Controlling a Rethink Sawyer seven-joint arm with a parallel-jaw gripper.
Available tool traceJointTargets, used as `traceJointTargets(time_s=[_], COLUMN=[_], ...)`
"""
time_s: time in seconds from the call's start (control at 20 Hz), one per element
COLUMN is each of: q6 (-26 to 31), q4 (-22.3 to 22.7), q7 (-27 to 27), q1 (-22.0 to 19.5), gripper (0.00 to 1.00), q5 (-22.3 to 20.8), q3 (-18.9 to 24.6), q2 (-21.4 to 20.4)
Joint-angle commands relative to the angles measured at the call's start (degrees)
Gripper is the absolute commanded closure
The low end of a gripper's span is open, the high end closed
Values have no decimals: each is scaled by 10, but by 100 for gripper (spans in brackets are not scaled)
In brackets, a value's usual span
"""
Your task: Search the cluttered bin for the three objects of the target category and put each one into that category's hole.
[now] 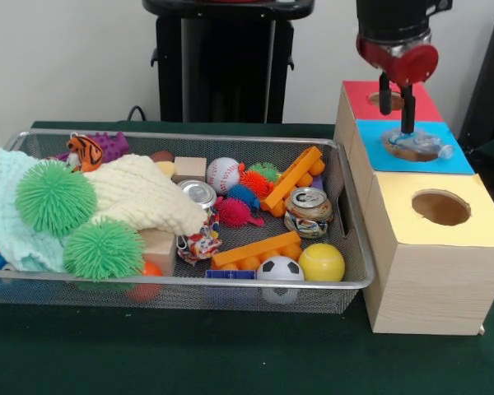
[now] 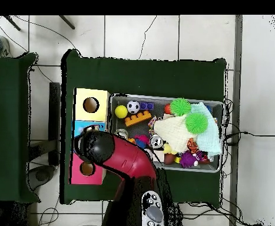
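In the front view the pincer (image 1: 396, 105) hangs at the upper right of the frame, above the blue-topped section of the wooden box (image 1: 424, 247). Its two dark fingers (image 1: 407, 111) point down, set a little apart, and a crumpled clear plastic bottle (image 1: 417, 146) lies at their tips over the blue section's hole; whether they grip it I cannot tell. The bin (image 1: 358, 247) fills the left and centre of the frame on the green desk (image 1: 230, 354), just beside the box. It holds two green spiky balls (image 1: 56, 197), a cream cloth (image 1: 140, 197), orange bricks (image 1: 292, 179), two dented cans (image 1: 307, 212), a baseball (image 1: 223, 174), a small soccer ball (image 1: 280, 270) and a yellow ball (image 1: 321, 262). In the overhead view the red arm (image 2: 125, 162) covers the blue section at centre left.
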Motion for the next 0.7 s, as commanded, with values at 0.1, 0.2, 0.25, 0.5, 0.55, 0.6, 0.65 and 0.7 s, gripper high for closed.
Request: traceJointTargets(time_s=[0.1, 0.2, 0.25, 0.5, 0.55, 0.6, 0.65, 0.7], q6=[87, 101, 112, 151, 143, 134, 118, 108], q4=[15, 16, 13, -4, -2, -3, -1, 0], q7=[43, 45, 48, 59, 59, 61, 57, 57], q1=[-17, -16, -13, -4, -2, 1, -1, 0], gripper=[0, 0, 0, 0, 0, 0, 0, 0], q5=[-20, -17, -18, -27, -26, -29, -27, -27], q3=[-5, -5, -7, -14, -15, -16, -14, -13], q2=[-75, -89, -97, -116, -113, -107, -97, -90])
